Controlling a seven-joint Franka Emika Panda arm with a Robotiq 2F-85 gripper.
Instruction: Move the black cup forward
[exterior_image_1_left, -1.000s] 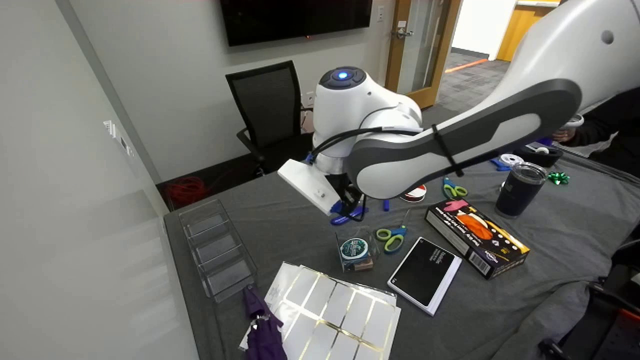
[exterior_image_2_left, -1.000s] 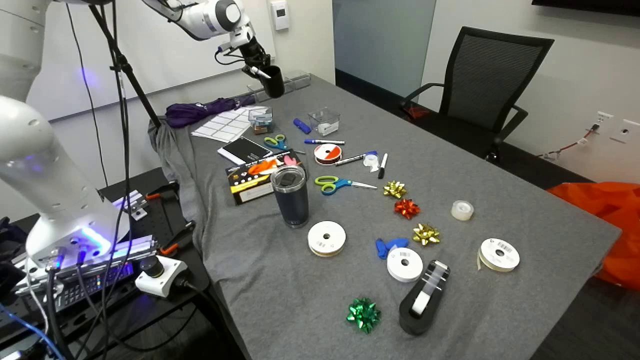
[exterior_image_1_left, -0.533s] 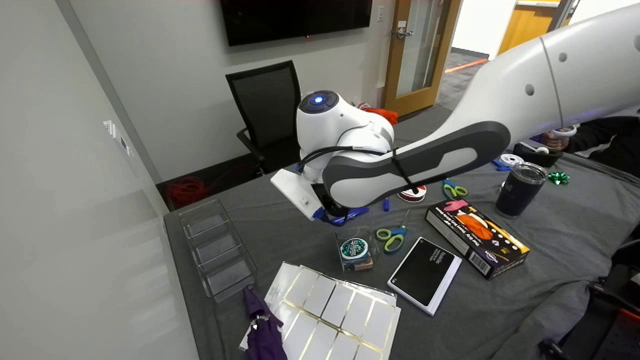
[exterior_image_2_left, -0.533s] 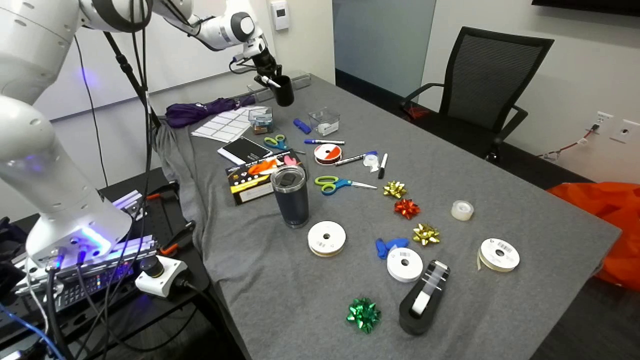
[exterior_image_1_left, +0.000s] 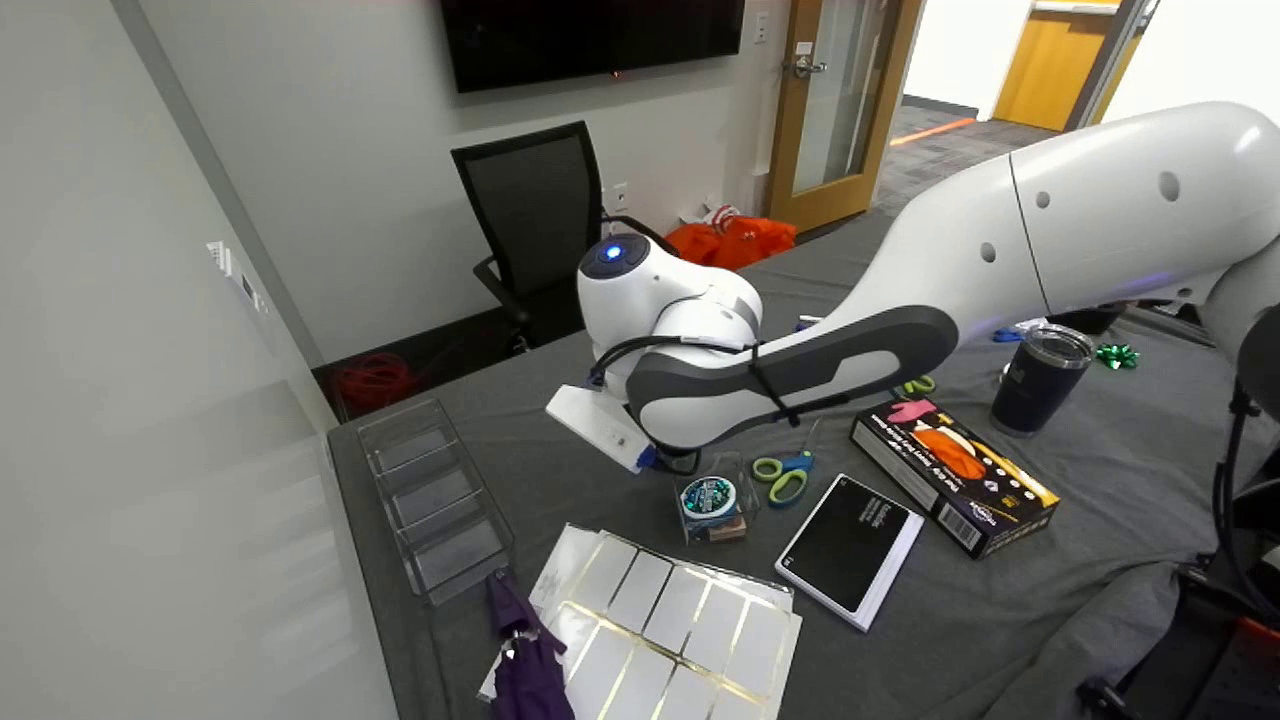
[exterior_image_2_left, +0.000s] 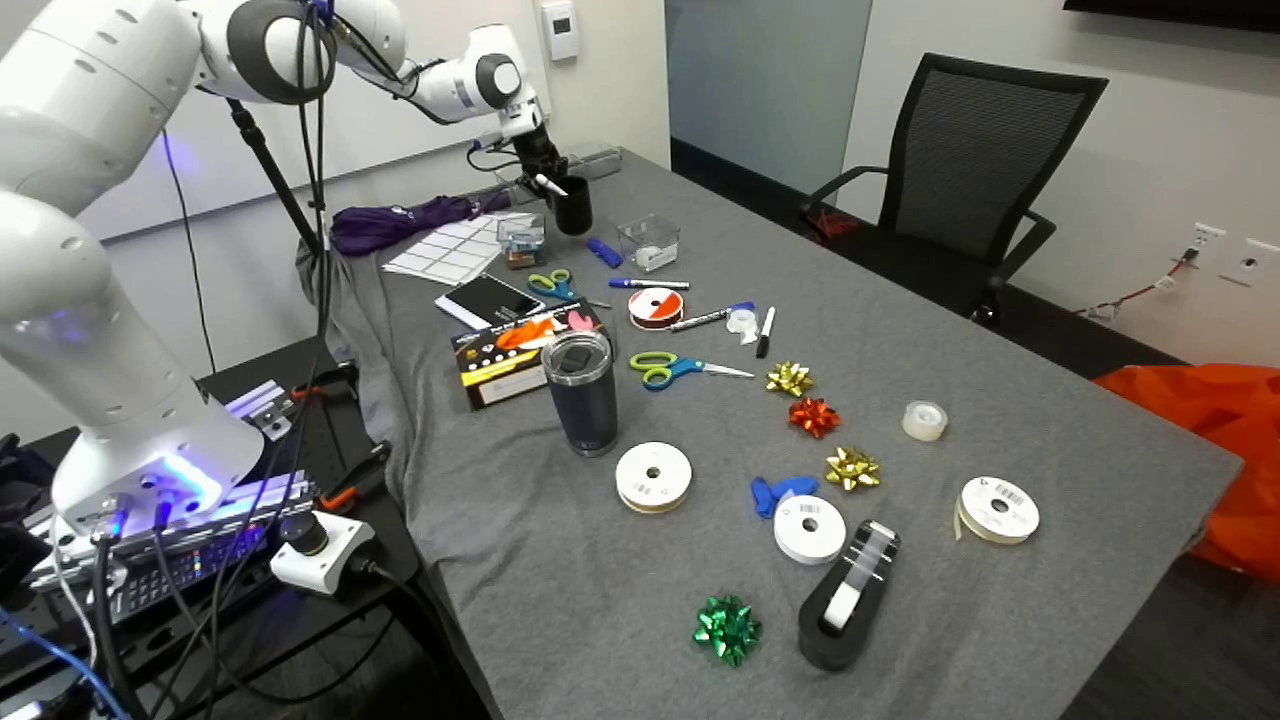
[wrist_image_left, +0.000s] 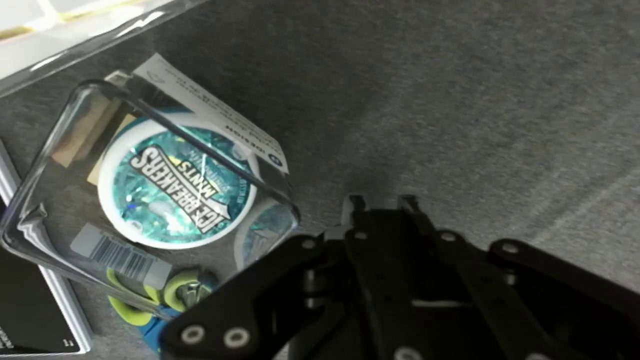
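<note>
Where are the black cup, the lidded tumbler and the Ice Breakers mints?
Black cup (exterior_image_2_left: 575, 211): in an exterior view, side wall.
Lidded tumbler (exterior_image_2_left: 586, 410): in an exterior view, body below the lid.
Ice Breakers mints (wrist_image_left: 175, 186): in the wrist view, printed top.

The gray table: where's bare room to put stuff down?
In an exterior view, a bare patch lies between the red bow and the edge of the table near the chair. Another lies between the green bow and the white ribbon roll beside the tumbler. It's crowded from the black cup to the red ribbon roll, with pens between.
</note>
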